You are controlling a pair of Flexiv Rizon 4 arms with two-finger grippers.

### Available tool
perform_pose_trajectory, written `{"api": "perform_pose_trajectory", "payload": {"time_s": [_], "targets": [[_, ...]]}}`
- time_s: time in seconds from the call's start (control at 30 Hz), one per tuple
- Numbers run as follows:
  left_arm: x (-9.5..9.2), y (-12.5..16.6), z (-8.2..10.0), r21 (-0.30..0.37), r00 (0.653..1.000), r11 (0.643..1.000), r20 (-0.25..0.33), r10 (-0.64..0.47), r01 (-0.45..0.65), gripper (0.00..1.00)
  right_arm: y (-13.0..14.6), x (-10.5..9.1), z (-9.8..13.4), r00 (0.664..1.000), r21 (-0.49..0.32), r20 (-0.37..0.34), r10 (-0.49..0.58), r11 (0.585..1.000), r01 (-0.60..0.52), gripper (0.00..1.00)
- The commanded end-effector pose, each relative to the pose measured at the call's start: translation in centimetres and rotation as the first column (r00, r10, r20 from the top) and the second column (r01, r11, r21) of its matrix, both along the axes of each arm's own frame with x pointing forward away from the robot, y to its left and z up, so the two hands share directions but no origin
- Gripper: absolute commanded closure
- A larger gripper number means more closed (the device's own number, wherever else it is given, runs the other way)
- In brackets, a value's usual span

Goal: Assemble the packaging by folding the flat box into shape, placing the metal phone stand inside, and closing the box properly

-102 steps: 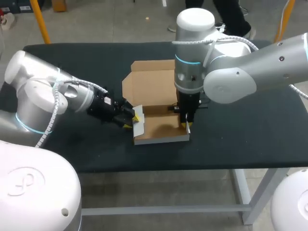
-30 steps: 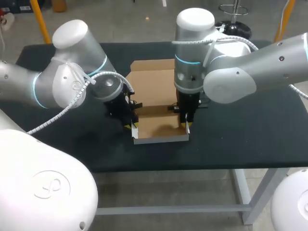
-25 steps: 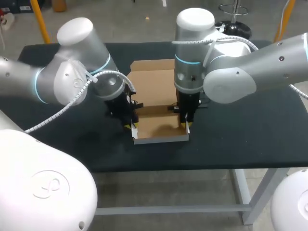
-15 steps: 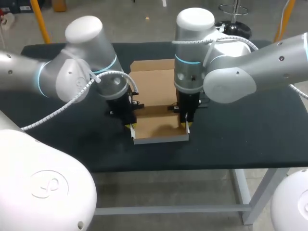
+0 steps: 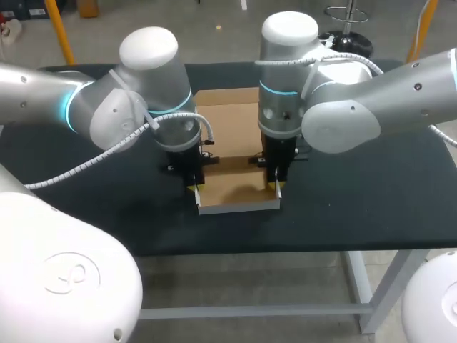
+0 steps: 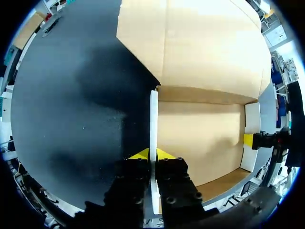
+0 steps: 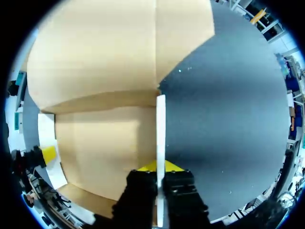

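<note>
A black table [image 5: 357,186] carries the half-formed box [image 5: 235,187] at its middle, with the lid [image 5: 227,118] lying open and flat at 12 o'clock. The side walls run 12-to-6. The left gripper [image 5: 193,187] pinches the 9 o'clock wall [image 6: 153,124] and the right gripper [image 5: 275,187] pinches the 3 o'clock wall [image 7: 160,129]. Both wrists point straight down, jaws narrowed onto thin card.

The brown cardboard box [image 5: 235,187] is showing plain tan inside and white along its wall edges, the cloth-like desk [image 5: 371,193] is looking uniformly black, and the silver-white left arm [image 5: 107,114] and right arm [image 5: 357,107] are glowing with thin cyan rings above black jaws tipped bright yellow.
</note>
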State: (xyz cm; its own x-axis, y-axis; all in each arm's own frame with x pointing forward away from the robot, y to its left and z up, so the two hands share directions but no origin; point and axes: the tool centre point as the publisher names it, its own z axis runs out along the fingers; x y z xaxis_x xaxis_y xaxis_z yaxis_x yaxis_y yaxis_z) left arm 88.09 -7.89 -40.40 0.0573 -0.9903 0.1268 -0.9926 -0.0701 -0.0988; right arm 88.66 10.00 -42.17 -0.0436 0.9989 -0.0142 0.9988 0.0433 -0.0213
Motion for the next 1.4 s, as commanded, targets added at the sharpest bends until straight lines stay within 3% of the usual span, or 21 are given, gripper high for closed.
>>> {"api": "perform_pose_trajectory", "payload": {"time_s": [0.03, 0.13, 0.23, 0.4, 0.63, 0.67, 0.7, 0.77, 0.8, 0.83, 1.03, 1.17, 1.3, 1.4], "targets": [[0.1, -0.4, -0.8, 0.144, 1.0, 0.989, -0.003, 0.019, -0.019, 0.91, 0.0, 0.1, -0.1, 1.0, -0.003, -0.005, 0.001, 1.0, -0.001, 1.0], [0.1, -0.3, -0.9, 0.145, 1.0, 0.989, -0.003, 0.021, -0.021, 0.92, 0.0, 0.1, -0.1, 1.0, -0.003, -0.005, 0.001, 1.0, -0.001, 1.0], [0.2, -0.3, -0.9, 0.149, 1.0, 0.988, 0.0, 0.027, -0.027, 1.0, 0.0, 0.1, -0.1, 1.0, -0.003, -0.005, 0.001, 1.0, -0.001, 1.0], [0.3, -0.2, -1.2, 0.18, 0.999, 0.983, 0.013, 0.04, -0.042, 1.0, 0.0, 0.1, -0.1, 1.0, -0.003, -0.005, 0.001, 1.0, -0.001, 1.0], [0.2, 0.0, -0.9, 0.172, 0.999, 0.984, 0.024, 0.035, -0.039, 1.0, 0.0, 0.1, 0.1, 1.0, -0.001, 0.0, 0.003, 1.0, -0.003, 1.0], [0.2, 0.1, -0.8, 0.169, 0.999, 0.985, 0.024, 0.035, -0.038, 1.0, 0.0, 0.1, 0.4, 1.0, -0.002, 0.009, 0.007, 1.0, -0.007, 0.96], [0.1, 0.1, -0.8, 0.168, 0.999, 0.985, 0.025, 0.034, -0.038, 1.0, 0.0, 0.0, 0.7, 1.0, 0.001, 0.021, 0.015, 1.0, -0.015, 0.84], [0.1, 0.2, -0.7, 0.166, 0.999, 0.985, 0.028, 0.034, -0.038, 1.0, 0.0, -0.2, 1.4, 0.999, 0.017, 0.045, 0.03, 0.999, -0.031, 0.47], [0.1, 0.3, -0.6, 0.164, 0.999, 0.986, 0.029, 0.034, -0.038, 1.0, -0.1, -0.2, 1.8, 0.997, 0.036, 0.058, 0.041, 0.998, -0.043, 0.05], [0.1, 0.3, -0.6, 0.163, 0.999, 0.986, 0.03, 0.033, -0.037, 1.0, -0.3, -0.3, 2.2, 0.996, 0.061, 0.068, 0.052, 0.997, -0.056, 0.0], [-0.2, 0.4, -0.2, 0.158, 0.999, 0.987, 0.04, 0.021, -0.027, 1.0, -1.3, -1.0, 4.4, 0.98, 0.158, 0.147, 0.133, 0.975, -0.156, 0.0], [-0.3, 0.6, 0.0, 0.152, 0.999, 0.988, 0.044, 0.011, -0.017, 1.0, -2.1, -1.6, 6.0, 0.952, 0.212, 0.209, 0.225, 0.939, -0.269, 0.0], [-0.4, 0.7, 0.1, 0.152, 0.999, 0.988, 0.044, 0.004, -0.011, 1.0, -3.0, -2.4, 7.4, 0.896, 0.272, 0.279, 0.346, 0.866, -0.419, 0.0], [-0.4, 0.8, 0.2, 0.149, 0.999, 0.989, 0.044, -0.002, -0.005, 1.0, -3.8, -2.9, 8.2, 0.834, 0.297, 0.332, 0.44, 0.791, -0.535, 0.0]]}}
